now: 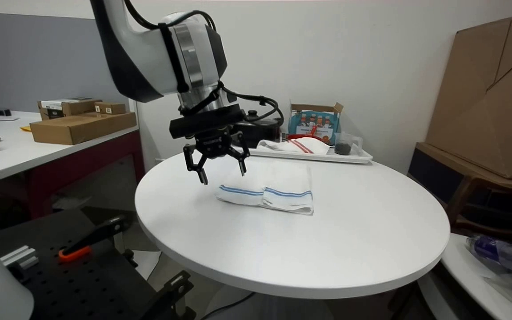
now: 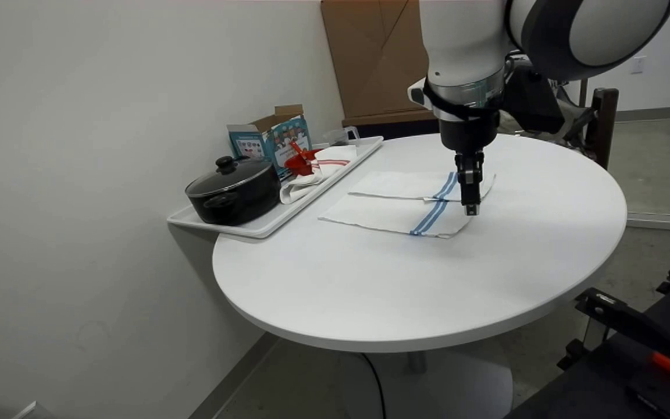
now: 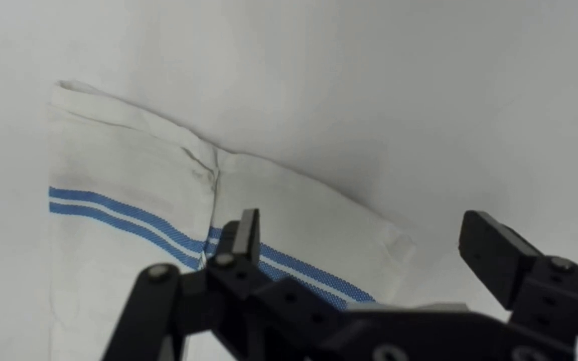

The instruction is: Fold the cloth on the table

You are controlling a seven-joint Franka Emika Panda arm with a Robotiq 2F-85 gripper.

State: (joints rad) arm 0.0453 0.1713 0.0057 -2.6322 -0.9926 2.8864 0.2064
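Note:
The white cloth (image 1: 285,178) with blue double stripes lies flat on the round white table (image 1: 349,249). Down its middle runs a seam where one panel's edge overlaps the other, and the stripes break there. In the wrist view the cloth (image 3: 133,155) fills the left and centre, with a slightly rumpled corner between the jaws. My gripper (image 1: 223,174) hovers pointing down over one side of the cloth, its jaws wide apart and holding nothing. One finger (image 3: 246,233) is above the cloth near the seam; the opposite finger (image 3: 494,255) is past the corner, over bare tabletop.
Along the wall, a long white tray (image 2: 274,224) holds a black lidded pot (image 2: 233,192), a red-striped towel (image 2: 335,156), a red scoop (image 2: 302,163) and a clear cup (image 1: 347,143). A teal box (image 1: 314,122) stands behind. A desk with cardboard boxes (image 1: 85,126) is nearby.

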